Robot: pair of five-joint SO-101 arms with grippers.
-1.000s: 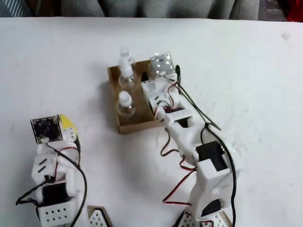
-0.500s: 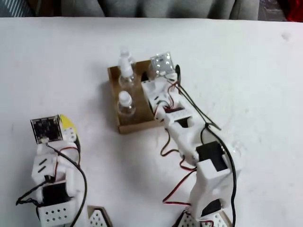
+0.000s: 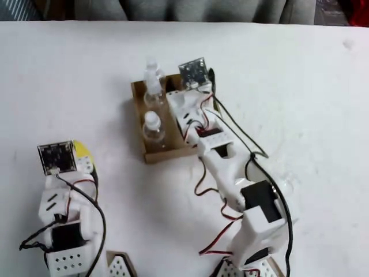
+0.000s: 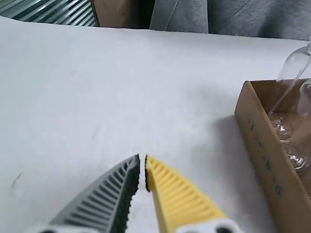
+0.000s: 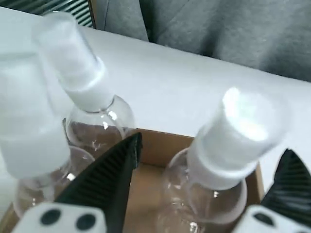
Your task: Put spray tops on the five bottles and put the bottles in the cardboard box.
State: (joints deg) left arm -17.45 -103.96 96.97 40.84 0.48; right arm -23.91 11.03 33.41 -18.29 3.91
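Right wrist view, right gripper (image 5: 214,148): jaws spread wide, with its black fingers (image 5: 109,177) standing one on each side of a bottle; I cannot tell whether either finger touches the glass.
Held-between bottle (image 5: 214,194): clear, fitted with a white spray top (image 5: 238,131), standing inside the cardboard box (image 5: 155,145) directly between the two fingers.
Neighbouring bottles (image 5: 95,121): two more clear ones with white tops, in the same box, just beyond the outer face of one black finger; the nearer one leans across the view.
Left wrist view, left gripper (image 4: 142,170): closed on nothing, the grey finger (image 4: 104,204) and yellow finger (image 4: 180,199) pressed almost tip to tip, low over the bare table (image 4: 97,87).
Box from the left gripper: ahead of the tips and off to the yellow finger's side, well apart from them; one brown wall and the bases of clear bottles inside it are visible.
High view, right arm (image 3: 230,167): stretched out over the half of the box that lies nearest to it.
High view, left arm (image 3: 60,213): near the table's front edge, well apart from the box.
Box column away from the right arm: white-topped bottles stand upright in a row there; at least two can be counted.
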